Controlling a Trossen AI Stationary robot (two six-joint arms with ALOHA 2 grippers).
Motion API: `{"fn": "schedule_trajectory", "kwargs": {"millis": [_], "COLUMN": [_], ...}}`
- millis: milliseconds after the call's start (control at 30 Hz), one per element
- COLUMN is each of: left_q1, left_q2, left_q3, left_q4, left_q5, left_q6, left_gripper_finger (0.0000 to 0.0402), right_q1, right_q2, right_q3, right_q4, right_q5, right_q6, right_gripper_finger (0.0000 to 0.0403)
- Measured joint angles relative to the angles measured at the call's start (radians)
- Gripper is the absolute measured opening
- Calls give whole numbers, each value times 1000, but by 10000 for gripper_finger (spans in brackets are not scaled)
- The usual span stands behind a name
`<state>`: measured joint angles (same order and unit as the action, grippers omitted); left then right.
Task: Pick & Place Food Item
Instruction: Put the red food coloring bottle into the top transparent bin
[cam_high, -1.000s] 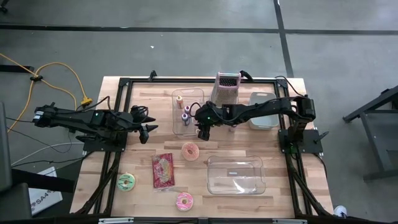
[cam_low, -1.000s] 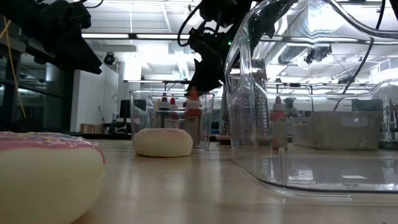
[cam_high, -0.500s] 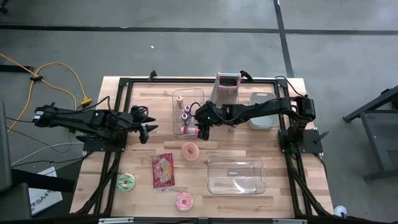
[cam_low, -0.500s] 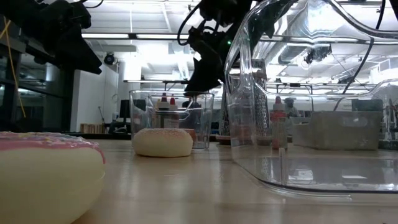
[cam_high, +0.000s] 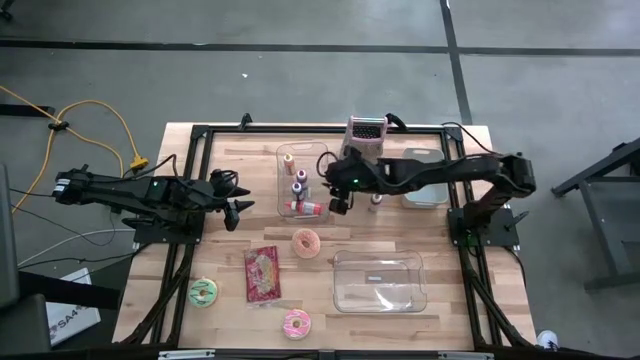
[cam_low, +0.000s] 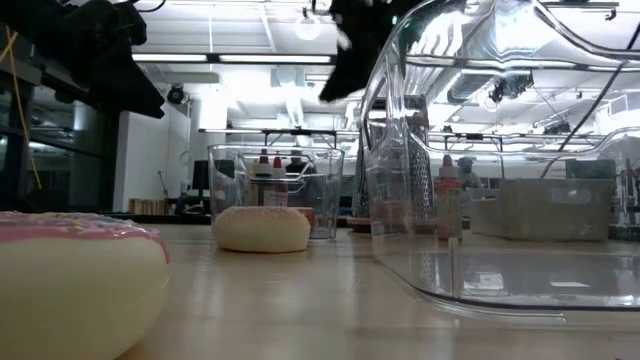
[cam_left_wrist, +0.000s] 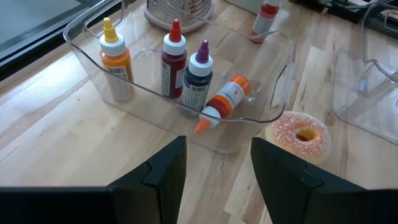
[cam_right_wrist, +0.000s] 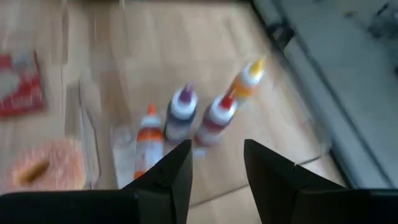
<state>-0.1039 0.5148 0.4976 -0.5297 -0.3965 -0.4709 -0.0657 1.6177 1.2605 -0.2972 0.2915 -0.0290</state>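
An orange-capped sauce bottle (cam_left_wrist: 224, 102) lies on its side on the floor of the clear bin (cam_high: 302, 180), at the bin's near end, its cap toward the left wall. Three more bottles stand upright in the bin: orange (cam_left_wrist: 115, 62), red (cam_left_wrist: 173, 56) and purple (cam_left_wrist: 198, 74). My right gripper (cam_high: 340, 204) hangs open and holds nothing, above the bin's right rim; its wrist view looks down on the bottles (cam_right_wrist: 147, 140). My left gripper (cam_high: 240, 208) waits open left of the bin, its fingers pointing toward the bin.
A sugared donut (cam_high: 306, 243) lies just near of the bin. A large clear container (cam_high: 380, 280) sits near right. One more bottle (cam_high: 374, 203) stands right of the bin, a grater (cam_high: 366, 135) at the far edge. A red packet (cam_high: 262, 273) and two donuts (cam_high: 203, 292) (cam_high: 296, 323) lie near left.
My right gripper has risen out of the bin and drawn back toward the table's right edge, tipping slightly. The orange-capped bottle, upright under its fingers a second ago, has tipped over and now lies on its side in the bin.
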Motion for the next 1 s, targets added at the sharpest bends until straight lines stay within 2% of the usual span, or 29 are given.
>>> {"fn": "schedule_trajectory", "kwargs": {"millis": [167,367,700,1000], "left_q1": [0,-3,-3,-3], "left_q2": [0,0,0,0], "left_q3": [0,0,0,0], "left_q4": [8,13,15,16], "left_q5": [0,2,2,5], "left_q6": [0,0,0,0], "left_gripper_finger": [174,174,174,174], "right_q1": [14,5,4,-28], "right_q2": [-91,-139,-142,-141], "right_q3": [1,-3,-1,-1], "right_q4": [-134,-296,-352,-562], "right_q5": [49,48,50,50], "right_q6": [49,170,248,451], "right_gripper_finger": [133,133,133,133]}}
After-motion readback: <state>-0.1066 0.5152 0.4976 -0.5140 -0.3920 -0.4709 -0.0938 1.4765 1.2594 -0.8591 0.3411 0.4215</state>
